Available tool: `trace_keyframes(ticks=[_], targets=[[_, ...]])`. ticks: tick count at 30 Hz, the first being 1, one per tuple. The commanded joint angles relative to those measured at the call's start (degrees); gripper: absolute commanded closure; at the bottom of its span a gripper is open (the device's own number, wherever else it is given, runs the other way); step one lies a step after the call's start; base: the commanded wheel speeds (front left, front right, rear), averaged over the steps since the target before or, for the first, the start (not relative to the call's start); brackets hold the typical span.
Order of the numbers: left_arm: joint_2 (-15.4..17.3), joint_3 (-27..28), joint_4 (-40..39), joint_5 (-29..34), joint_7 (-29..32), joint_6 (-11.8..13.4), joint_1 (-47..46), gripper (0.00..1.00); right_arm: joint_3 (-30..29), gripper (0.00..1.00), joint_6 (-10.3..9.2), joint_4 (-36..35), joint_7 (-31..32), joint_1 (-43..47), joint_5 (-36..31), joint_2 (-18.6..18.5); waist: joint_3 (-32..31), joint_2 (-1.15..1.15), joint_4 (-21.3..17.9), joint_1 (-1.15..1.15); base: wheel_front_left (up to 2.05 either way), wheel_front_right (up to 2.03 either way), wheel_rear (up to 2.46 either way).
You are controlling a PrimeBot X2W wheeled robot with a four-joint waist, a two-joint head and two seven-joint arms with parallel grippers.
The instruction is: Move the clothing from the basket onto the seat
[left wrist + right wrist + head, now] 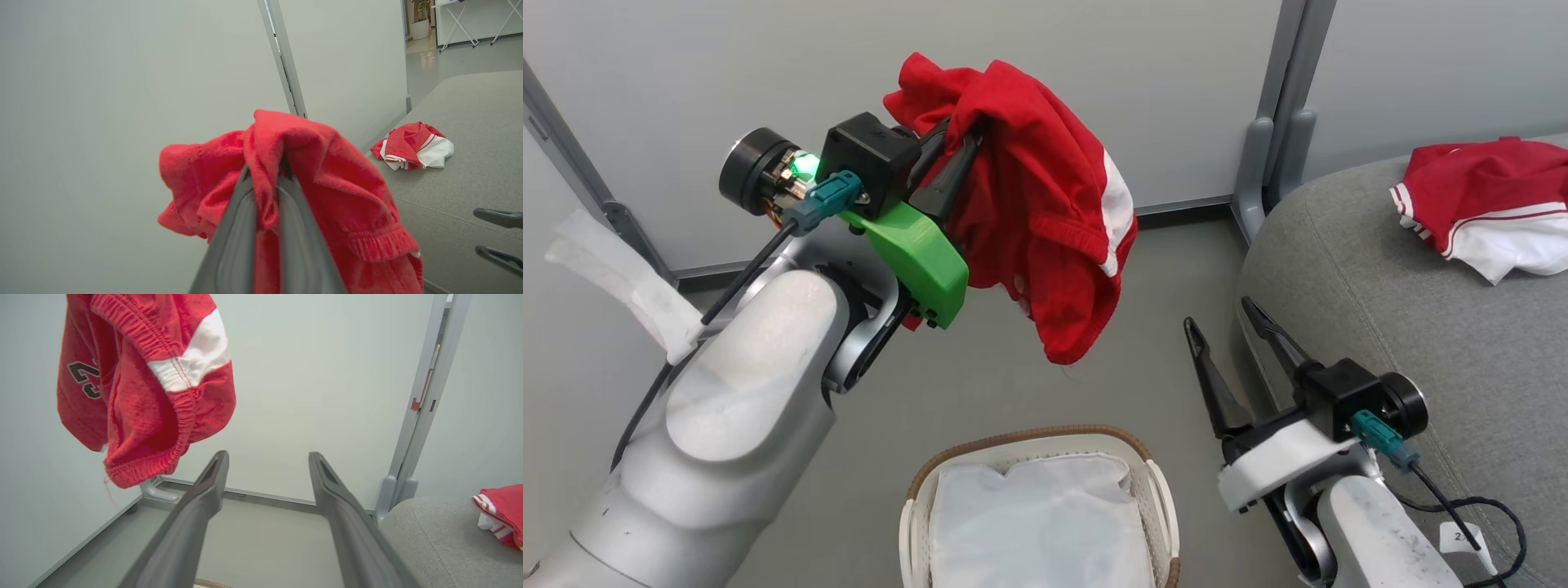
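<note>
Now my left end effector [968, 143] is pressed together on a bunched fold of the clothing [1045, 212], which it holds up in the air. The garment drapes over and past the fingertips and hangs with its long axis up and down. Its gathered hem is lowest, pointing at the floor [1013, 392], and a white side panel faces right, away from the end effector. Below the left end effector and nearer to me sits the basket [1029, 435] with a white liner cloth [1033, 523] lying in it; the clothing hangs clear of the rim. My right end effector [1220, 317] is spread with nothing between its fingers, low and to the right of the left one, just beside the edge of the seat [1405, 327]. On the seat, beyond the right end effector, lies a second red and white garment [1486, 204].
</note>
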Motion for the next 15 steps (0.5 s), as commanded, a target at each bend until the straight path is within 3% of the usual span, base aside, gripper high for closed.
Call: trace_keyframes(ticks=[1, 9, 15], targets=[[0.3, 0.1, -0.5, -0.6, 0.2, 0.3, 0.7, 1.0, 1.3, 0.0, -0.06, -0.8, -0.3, -0.9, 0.6, -0.2, 0.0, 0.0, 0.1, 0.01, 0.0, 0.0, 0.0], [0.1, -0.5, -1.3, -0.8, 0.9, 0.8, 0.6, 1.0, 10.8, 0.0, -0.07, -3.4, -0.3, -6.9, 2.5, -0.2, 0.0, 0.0, 0.5, 0.01, 0.0, 0.0, 0.0], [-0.8, -1.6, -1.8, -0.8, 1.3, 0.7, 0.7, 1.0, 14.0, 0.0, -0.06, 0.2, -0.3, -12.6, 2.0, -0.2, 0.3, 0.0, 1.1, 0.01, 0.0, 0.0, 0.0]])
